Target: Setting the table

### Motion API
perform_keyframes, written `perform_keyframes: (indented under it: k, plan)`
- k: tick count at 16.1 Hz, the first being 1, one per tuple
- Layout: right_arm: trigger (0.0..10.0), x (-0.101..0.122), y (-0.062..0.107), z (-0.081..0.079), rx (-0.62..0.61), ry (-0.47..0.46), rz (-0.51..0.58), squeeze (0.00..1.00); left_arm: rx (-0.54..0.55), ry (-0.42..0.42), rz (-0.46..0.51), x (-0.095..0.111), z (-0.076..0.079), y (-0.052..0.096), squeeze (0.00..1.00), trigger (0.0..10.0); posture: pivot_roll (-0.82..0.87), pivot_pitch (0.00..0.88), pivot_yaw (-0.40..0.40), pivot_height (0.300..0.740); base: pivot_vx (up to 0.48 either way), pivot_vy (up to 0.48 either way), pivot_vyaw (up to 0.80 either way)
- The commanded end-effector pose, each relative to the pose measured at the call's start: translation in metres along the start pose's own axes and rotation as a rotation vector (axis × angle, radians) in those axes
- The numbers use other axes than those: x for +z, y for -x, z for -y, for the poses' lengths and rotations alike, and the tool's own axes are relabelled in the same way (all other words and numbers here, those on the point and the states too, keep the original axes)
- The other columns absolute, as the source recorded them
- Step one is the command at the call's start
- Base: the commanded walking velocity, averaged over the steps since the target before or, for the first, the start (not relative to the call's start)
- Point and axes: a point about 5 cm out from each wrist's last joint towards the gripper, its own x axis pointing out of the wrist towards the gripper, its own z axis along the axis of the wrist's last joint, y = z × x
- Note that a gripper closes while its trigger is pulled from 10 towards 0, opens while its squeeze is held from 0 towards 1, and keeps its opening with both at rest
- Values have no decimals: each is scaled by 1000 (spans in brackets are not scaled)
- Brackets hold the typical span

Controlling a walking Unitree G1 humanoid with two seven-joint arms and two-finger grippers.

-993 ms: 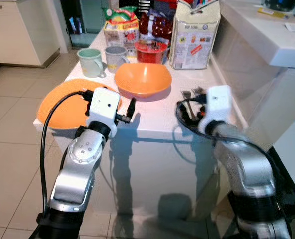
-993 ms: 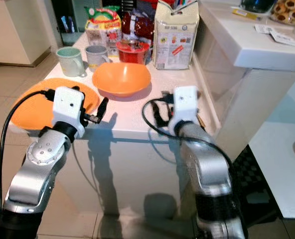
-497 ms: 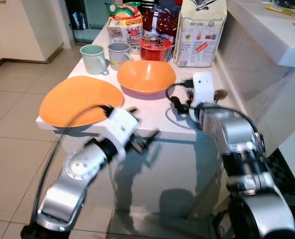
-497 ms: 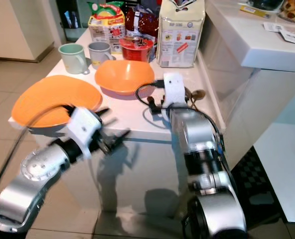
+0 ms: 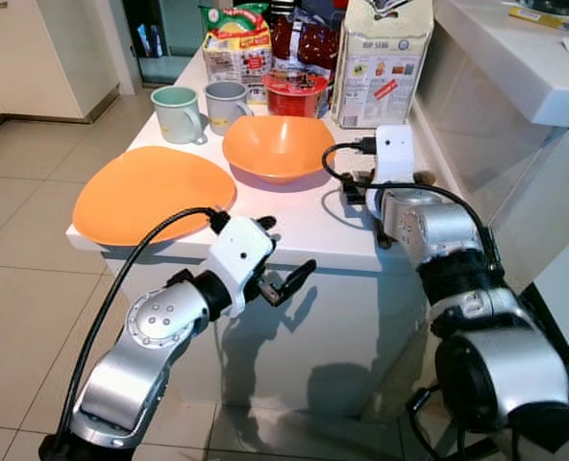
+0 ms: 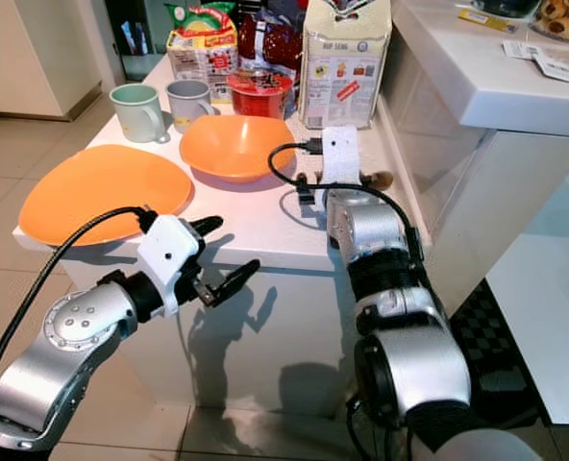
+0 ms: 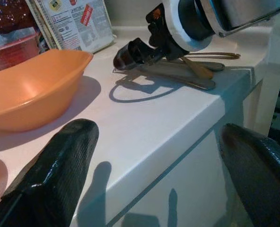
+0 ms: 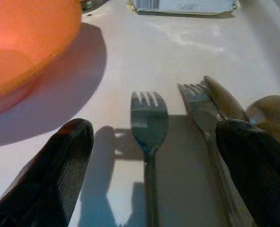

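Fork (image 8: 148,123) flat on the white table (image 8: 187,42), straight ahead of the right gripper (image 8: 152,142) and in the gap between its two black fingers. Prongs pointing away from the gripper, handle running back toward the wrist. So long way of the fork in line with the fingers, one finger on each side of the handle, not yet touching it. Fingers spread wide apart, holding nothing.

Just beside that fork, toward one finger, a second fork (image 8: 196,104) and a brown wooden spoon (image 8: 225,101), close together and partly under that fingertip. Looks like a risk of grabbing two things at once, so probably best to come straight down over the first handle and squeeze.

On the other side of the gripper, orange bowl (image 8: 26,38), near but apart from the fork.

Left gripper (image 5: 284,248) out in front of the table edge and a little higher than the top, fingers also spread wide, nothing in them. Much farther from the forks than the right one. Orange plate (image 5: 145,192) on the table beyond it, likely the spot for the fork to go beside.
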Motion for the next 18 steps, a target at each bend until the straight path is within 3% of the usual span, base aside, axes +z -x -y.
perform_keyframes:
  k: [1, 8, 11, 12, 13, 14, 15, 16, 18]
  plan:
    - [10000, 2, -2, 2, -14, -2, -7, 0, -17, -6, 10, 4, 1, 1, 0, 10000, -29, 0, -22, 740, 0, 0, 0]
    - [10000, -21, -8, -3, 4, 48, -120, 0, -30, -4, 6, 4, 3, 1, 0, 10000, -29, 0, -20, 740, 0, 0, 0]
    - [10000, -30, -10, -5, 38, -39, -164, 0, -34, -6, 6, 5, 3, 0, 0, 10000, -29, 0, -18, 740, 0, 0, 0]
    - [5294, -33, -10, -6, 52, -49, -175, 0, -35, -7, 6, 5, 3, -1, 0, 10000, -29, 0, -18, 740, 0, 0, 0]
    - [3294, -35, -10, -6, 64, -55, -182, 0, -36, -7, 6, 5, 3, -1, 0, 10000, -31, 0, -16, 740, 0, 0, 0]
    - [2353, -35, -10, -6, 69, -57, -186, 0, -38, -7, 6, 5, 3, -1, 0, 10000, -31, 0, -16, 740, 0, 0, 0]
    - [784, -36, -10, -7, 75, -60, -191, 0, -38, -7, 6, 5, 3, -1, 0, 10000, -31, 0, -16, 740, 0, 0, 0]
    - [0, -36, -10, -7, 79, -61, -192, 0, -39, -7, 5, 5, 3, -1, 0, 10000, -31, 0, -16, 740, 0, 0, 0]
    - [0, -36, -10, -8, 90, -64, -193, 0, -40, -10, 3, 4, 3, -2, 0, 10000, -33, 0, -16, 740, 0, 0, 0]
